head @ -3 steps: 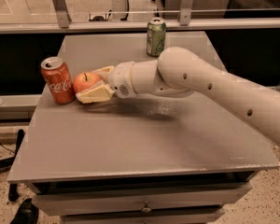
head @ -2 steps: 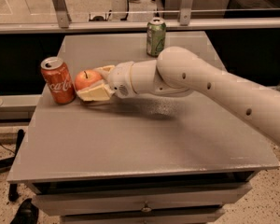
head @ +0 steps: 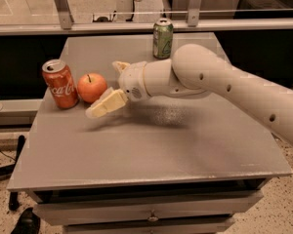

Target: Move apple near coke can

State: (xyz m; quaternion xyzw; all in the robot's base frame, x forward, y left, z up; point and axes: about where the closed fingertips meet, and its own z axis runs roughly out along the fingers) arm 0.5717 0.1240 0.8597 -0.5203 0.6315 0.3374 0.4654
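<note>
The red-orange apple [head: 92, 87] rests on the grey table [head: 151, 140] just right of the red coke can [head: 60, 83], which stands upright near the left edge. A narrow gap separates them. My gripper [head: 104, 88] is at the apple's right side, open. Its lower finger [head: 107, 104] reaches in front of the apple's right side. Its upper finger [head: 121, 66] points up to the right of the apple. Neither finger presses on the apple. The white arm stretches in from the right.
A green can [head: 162, 38] stands upright at the table's back edge, behind my wrist. A metal rail [head: 136, 27] runs behind the table. The table's left edge lies close to the coke can.
The fingers have spread and let go of the apple, and the gripper has drawn back slightly to the right. The apple stays beside the coke can.
</note>
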